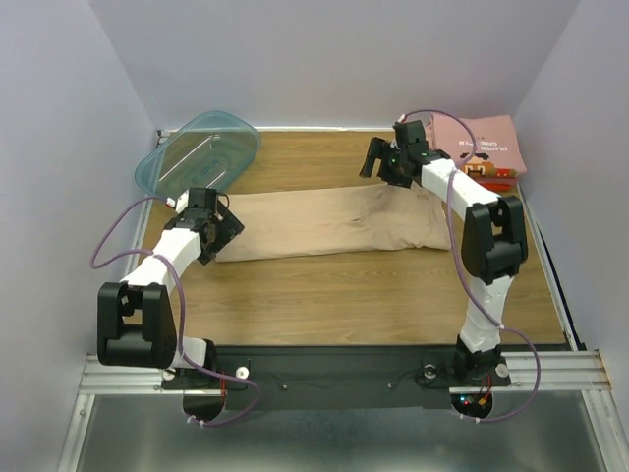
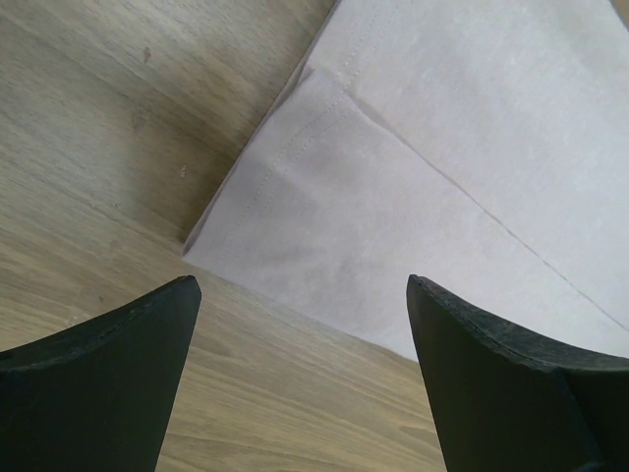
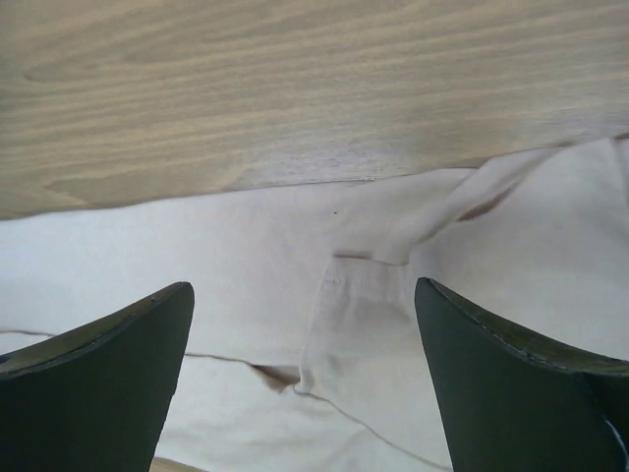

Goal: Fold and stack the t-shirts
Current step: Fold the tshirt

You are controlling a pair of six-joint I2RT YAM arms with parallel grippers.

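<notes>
The left gripper [image 2: 302, 285] hangs over the wooden table [image 2: 98, 147] with its two dark fingers [image 2: 108, 374] spread wide and nothing between them. Beyond the tips lies a corner of the tan t-shirt [image 2: 442, 177] (it looks pale grey-beige here), flat on the wood. A stitched hem runs along its left edge, and a folded layer's edge crosses it diagonally toward the lower right.
</notes>
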